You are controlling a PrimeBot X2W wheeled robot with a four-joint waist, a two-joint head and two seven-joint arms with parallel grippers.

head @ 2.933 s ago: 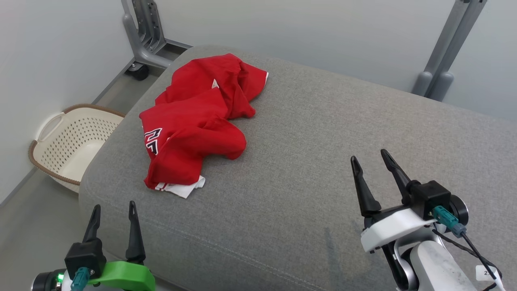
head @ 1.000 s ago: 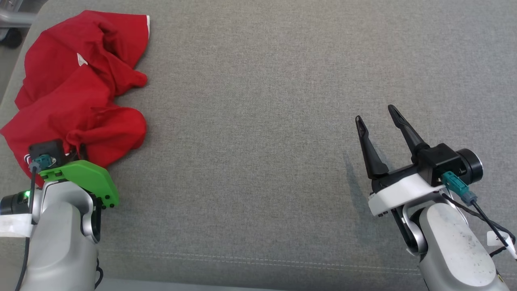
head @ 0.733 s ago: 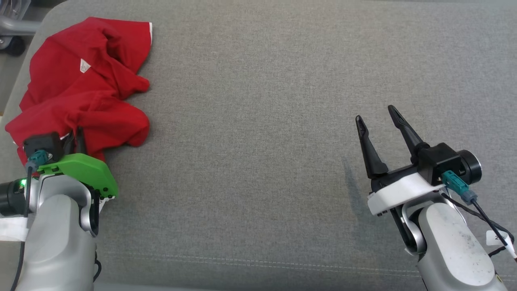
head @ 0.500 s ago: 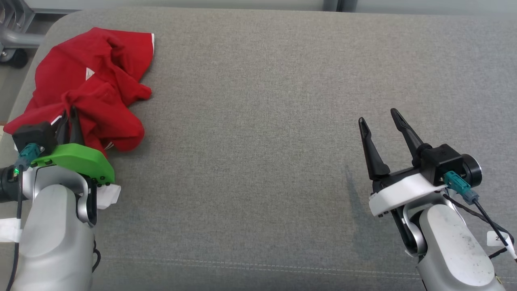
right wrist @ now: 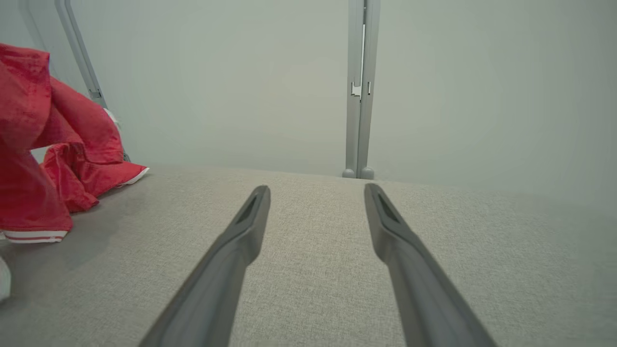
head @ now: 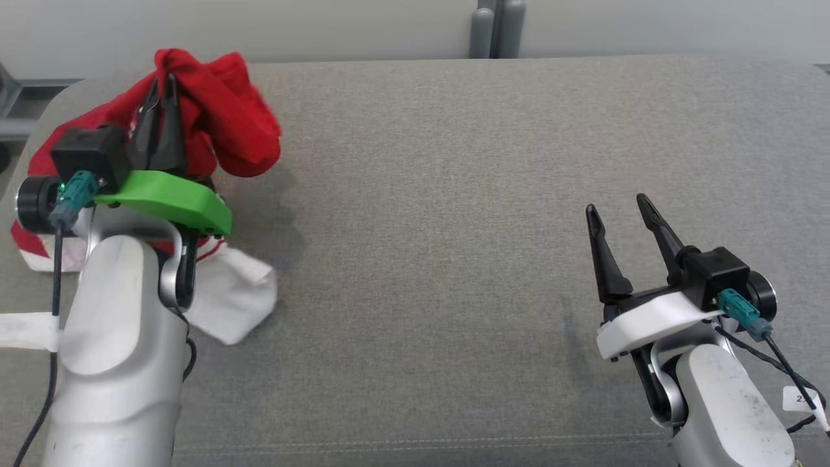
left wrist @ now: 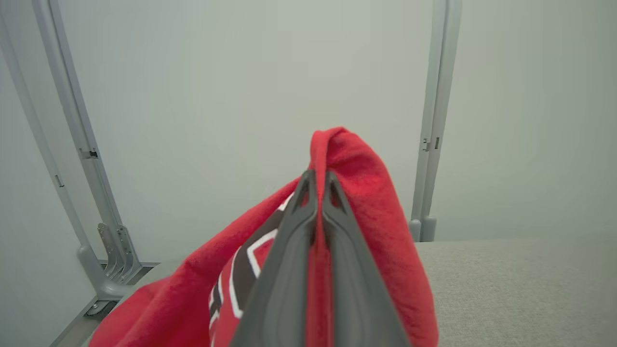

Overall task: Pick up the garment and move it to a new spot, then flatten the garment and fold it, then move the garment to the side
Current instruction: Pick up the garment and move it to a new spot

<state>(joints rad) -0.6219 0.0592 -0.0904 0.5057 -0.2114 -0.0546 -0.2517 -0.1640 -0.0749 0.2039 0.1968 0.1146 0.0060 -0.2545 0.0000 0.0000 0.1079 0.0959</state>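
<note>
The garment (head: pixel 227 123) is a red shirt with white trim and a dark and white print. It hangs bunched over the left end of the grey cushion (head: pixel 454 194). My left gripper (head: pixel 163 87) is shut on a fold of it and holds that fold up off the surface; the fabric (left wrist: pixel 366 193) drapes over both fingers in the left wrist view. A white part (head: pixel 233 298) trails on the cushion below my forearm. My right gripper (head: pixel 619 207) stands open over bare cushion at the right, far from the garment (right wrist: pixel 58 159).
A pale wall runs behind the cushion, with a grey metal post (head: pixel 493 29) at the back middle and a second grey frame (left wrist: pixel 91 193) off the back left corner. The wide middle of the cushion lies between my two arms.
My left gripper reached into the red garment, shut on a fold and lifted it up and rightward. The head camera tilted up, shifting the whole picture. The right gripper stayed open but moved and turned.
</note>
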